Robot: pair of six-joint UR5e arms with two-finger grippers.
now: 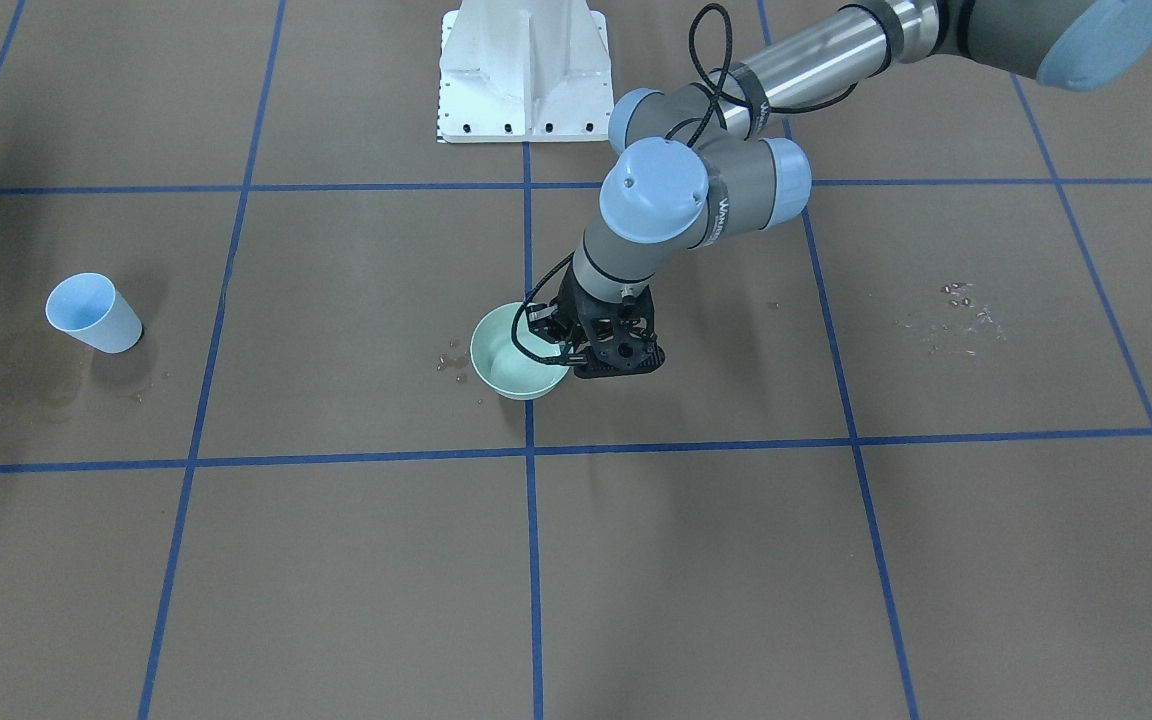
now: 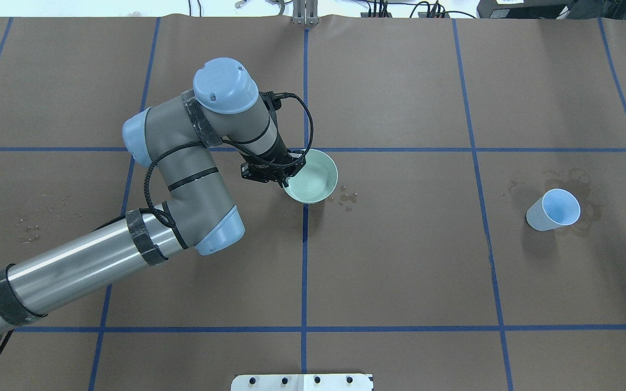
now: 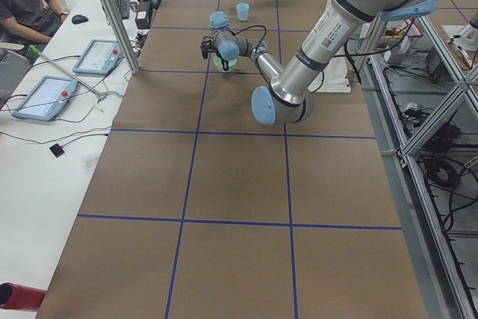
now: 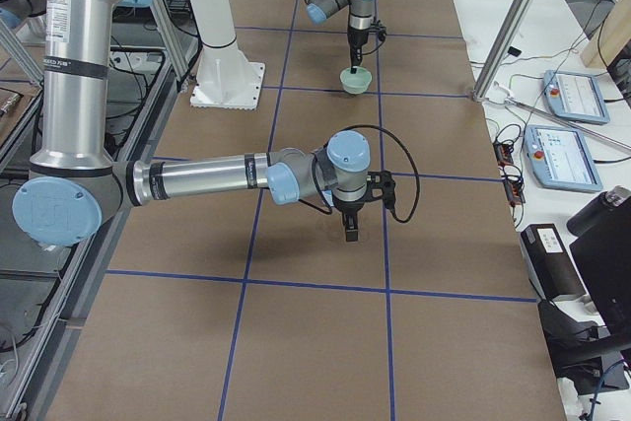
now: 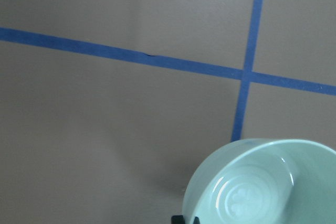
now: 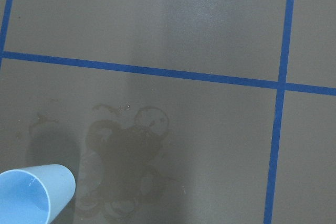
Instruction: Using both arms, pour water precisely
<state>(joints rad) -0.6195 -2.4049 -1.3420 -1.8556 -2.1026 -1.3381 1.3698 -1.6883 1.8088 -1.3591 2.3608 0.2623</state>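
A pale green bowl point(image 1: 511, 362) point(image 2: 315, 179) point(image 5: 262, 187) is held just above the table near its centre where two blue lines cross. My left gripper point(image 1: 551, 342) point(image 2: 286, 175) is shut on its rim, one finger inside and one outside. Inside the bowl I see only pale glints, so I cannot tell whether it holds water. A few drops of water point(image 2: 346, 199) lie on the paper beside it. The light blue cup point(image 2: 553, 209) point(image 1: 94, 314) point(image 6: 31, 195) stands alone on a wet stain point(image 6: 126, 166). My right gripper point(image 4: 351, 229) hangs above the table; whether it is open, I cannot tell.
Brown paper with a blue tape grid covers the table point(image 2: 400, 271). More dried drops point(image 1: 961, 300) speckle the left arm's side. The white pedestal base point(image 1: 524, 70) stands at the robot's edge. A seated person point(image 3: 26, 1) and tablets point(image 3: 45, 97) are beside the table.
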